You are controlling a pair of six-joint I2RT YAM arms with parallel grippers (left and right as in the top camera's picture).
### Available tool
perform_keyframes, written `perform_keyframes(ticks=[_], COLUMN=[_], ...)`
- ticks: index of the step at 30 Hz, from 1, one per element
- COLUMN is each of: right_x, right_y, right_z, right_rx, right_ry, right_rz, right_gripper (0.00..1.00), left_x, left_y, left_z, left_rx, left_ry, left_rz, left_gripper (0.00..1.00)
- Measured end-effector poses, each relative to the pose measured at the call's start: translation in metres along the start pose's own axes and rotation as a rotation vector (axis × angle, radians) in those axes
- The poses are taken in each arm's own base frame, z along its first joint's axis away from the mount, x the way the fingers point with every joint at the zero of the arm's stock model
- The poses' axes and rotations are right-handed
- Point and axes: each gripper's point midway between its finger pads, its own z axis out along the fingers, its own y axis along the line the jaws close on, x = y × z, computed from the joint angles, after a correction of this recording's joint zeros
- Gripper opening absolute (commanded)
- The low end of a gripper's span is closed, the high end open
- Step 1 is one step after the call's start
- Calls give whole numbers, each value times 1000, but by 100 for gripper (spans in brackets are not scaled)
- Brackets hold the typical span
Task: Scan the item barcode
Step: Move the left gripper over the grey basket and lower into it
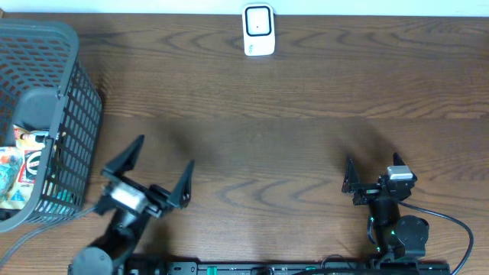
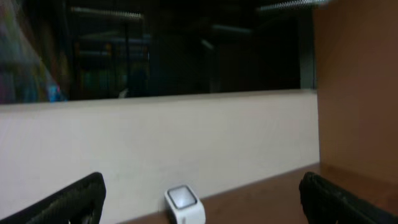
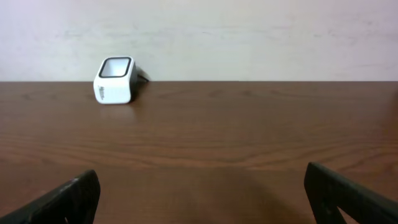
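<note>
**Op:** Where do my grippers stand?

**Obs:** Your left gripper (image 1: pixel 166 151) is at the near left of the table (image 1: pixel 252 153), just beside the basket (image 1: pixel 76 114). Its jaws are spread wide and hold nothing. Your right gripper (image 1: pixel 372 160) is at the near right, well apart from the left. It is also spread wide and empty, with bare wood between its fingers.

**Op:** And the item to scan?

**Obs:** Colourful packets (image 1: pixel 14 172) lie inside the basket at the left edge, partly cut off by the frame. They are possibly snack bags, but the print is too blurred to tell, and you can't make out a barcode. A grey object (image 1: pixel 37 107) lies beyond them in the same basket.

**Op:** Scanner?

**Obs:** The white scanner (image 1: pixel 258 30) stands at the table's far edge, near the middle, well apart from both grippers and the basket. Your right wrist view shows it left of centre against the wall. Your left wrist view shows it low in the frame, between the fingers.
</note>
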Motion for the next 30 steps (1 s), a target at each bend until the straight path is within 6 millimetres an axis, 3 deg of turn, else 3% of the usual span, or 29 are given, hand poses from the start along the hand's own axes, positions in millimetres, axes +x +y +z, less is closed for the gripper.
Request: perform_keyframes(ticks=[2, 6, 10, 17, 23, 30], right_x=[0, 0, 0, 0, 0, 0], right_y=[0, 0, 0, 0, 0, 0], right_z=[0, 0, 0, 0, 0, 0], right_rx=[0, 0, 0, 0, 0, 0], right_ry=[1, 0, 0, 0, 0, 0], right_rz=[0, 0, 0, 0, 0, 0], right_gripper=[99, 99, 99, 99, 99, 99], left_x=[-12, -17, -26, -38, -75, -100], left_y=[7, 24, 28, 45, 94, 200], left_z=[15, 45, 74, 98, 92, 38], left_rx=[-18, -63, -12, -27, -220, -716], left_ry=[79, 346, 531, 592, 609, 672], left_rz=[-35, -116, -157, -195, -237, -173], left_gripper=[97, 98, 98, 98, 98, 98])
